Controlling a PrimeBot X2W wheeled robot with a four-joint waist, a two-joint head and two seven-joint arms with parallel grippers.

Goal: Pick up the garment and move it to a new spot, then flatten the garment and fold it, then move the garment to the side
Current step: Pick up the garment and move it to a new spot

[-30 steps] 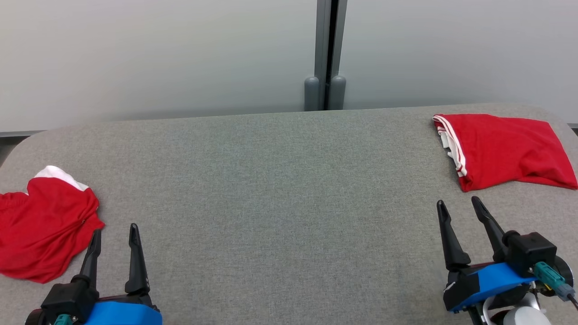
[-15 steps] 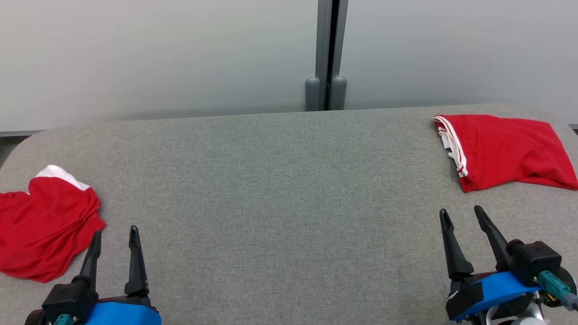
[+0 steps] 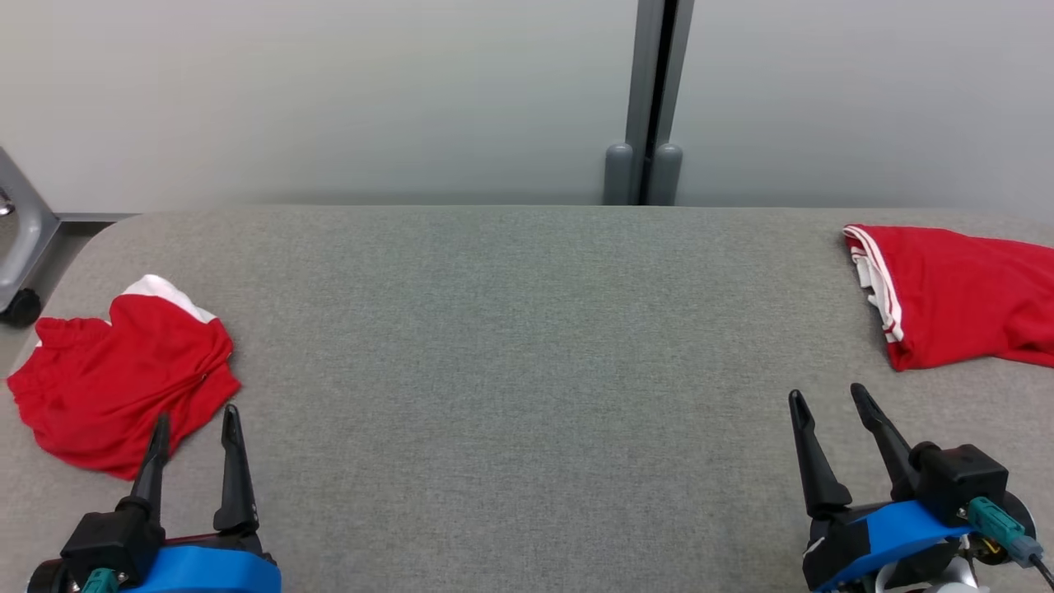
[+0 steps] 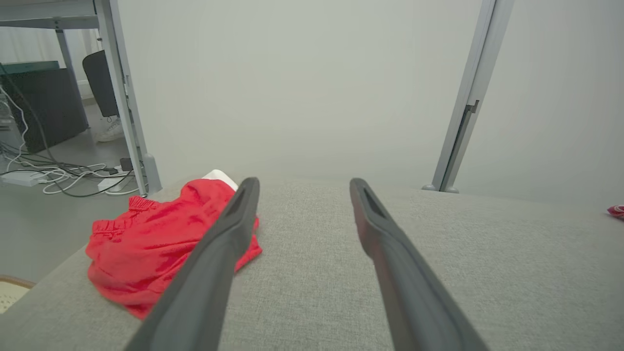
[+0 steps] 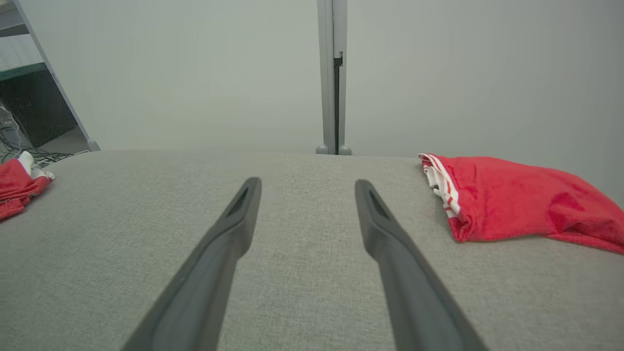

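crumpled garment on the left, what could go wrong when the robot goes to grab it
1. The crumpled garment lies by the table edge; a nudge could push it off.
2. It is bunched, so the open left fingers may pinch only one layer.

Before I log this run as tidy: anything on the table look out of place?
The crumpled red garment lies bunched at the left of the table, unlike the folded red garment at the far right. Nothing spilled or damaged.

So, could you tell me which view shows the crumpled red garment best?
The head view: the crumpled red garment lies nearly whole. In the left wrist view a finger covers part; the right wrist view crops it.
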